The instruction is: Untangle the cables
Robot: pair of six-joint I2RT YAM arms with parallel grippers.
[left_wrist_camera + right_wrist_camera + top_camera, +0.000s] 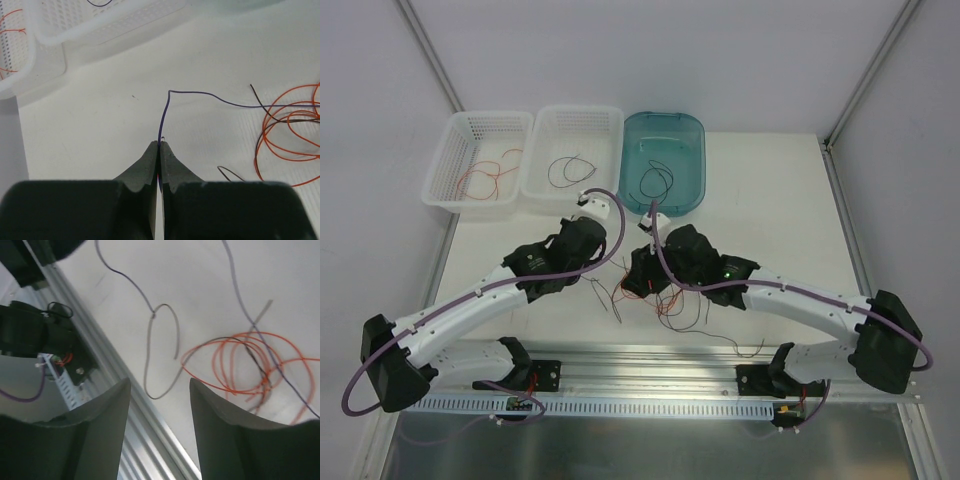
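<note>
My left gripper (160, 144) is shut on a hair-thin dark purple cable (200, 93). This cable rises from the fingertips, bends, and runs right into the tangle. The tangle of red-orange and black cables (287, 127) lies on the white table between the two wrists (665, 303). Well above the table near the tangle, my right gripper (160, 382) is open with nothing between its fingers. The red-orange loops (240, 360) lie ahead and to the right of it. A loose grey-looking cable (150, 340) curls just ahead of the fingertips.
At the back stand two white mesh baskets, the left basket (445, 165) with a red wire and the middle basket (605, 125) with a black one. Beside them is a teal tub (695, 135) with a dark wire. An aluminium rail (650, 360) runs along the near edge.
</note>
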